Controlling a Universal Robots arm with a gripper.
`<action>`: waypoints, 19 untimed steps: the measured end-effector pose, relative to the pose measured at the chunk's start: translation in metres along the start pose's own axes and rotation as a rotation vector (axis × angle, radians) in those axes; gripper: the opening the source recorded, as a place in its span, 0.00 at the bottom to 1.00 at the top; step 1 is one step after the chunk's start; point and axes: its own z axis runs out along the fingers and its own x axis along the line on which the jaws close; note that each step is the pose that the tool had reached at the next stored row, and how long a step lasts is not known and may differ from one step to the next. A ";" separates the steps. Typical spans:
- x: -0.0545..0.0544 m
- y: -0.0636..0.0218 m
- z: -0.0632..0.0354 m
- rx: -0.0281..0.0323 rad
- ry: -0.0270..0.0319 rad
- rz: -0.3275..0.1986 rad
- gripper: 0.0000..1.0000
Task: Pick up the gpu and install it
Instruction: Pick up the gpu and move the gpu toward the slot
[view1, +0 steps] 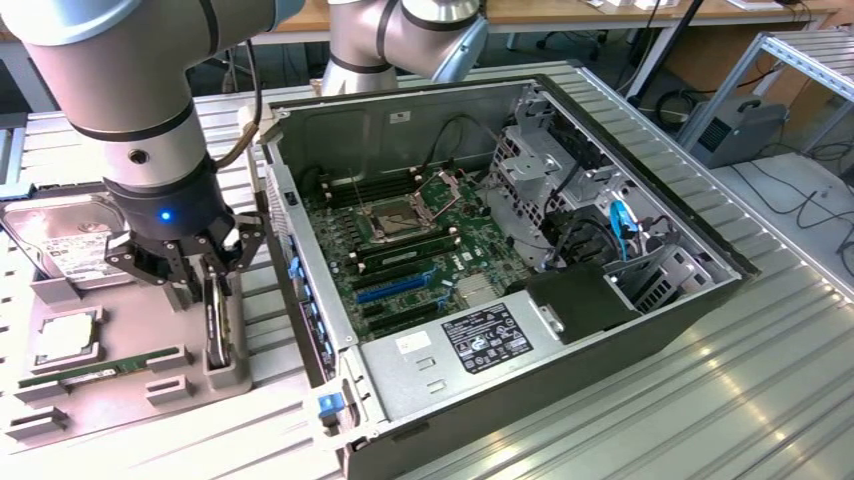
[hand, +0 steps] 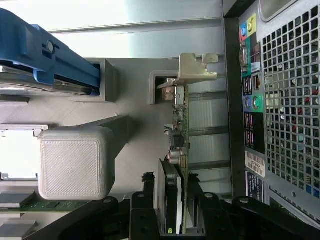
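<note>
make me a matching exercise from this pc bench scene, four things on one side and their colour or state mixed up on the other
1 gpu
2 hard drive
3 memory stick
4 gripper

a silver, white label
b open, straddling a card
c standing on edge in a grey holder
d thin, green, standing on edge

Pairs: 1-c, 2-a, 3-d, 4-b

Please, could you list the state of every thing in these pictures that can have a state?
gpu: standing on edge in its holder on the tray, not yet lifted.
end effector: open, one finger on each side of the gpu.
computer case: lying on its side, side panel off.
hard drive: standing on edge on the tray.
memory stick: standing in its holder.
</note>
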 end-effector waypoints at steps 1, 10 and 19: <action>0.000 0.0000 0.0000 0.0000 0.0000 0.000 0.34; 0.000 0.0000 0.0000 0.0000 0.0000 0.000 0.27; 0.000 -0.0001 -0.0040 0.0001 0.0000 0.000 0.27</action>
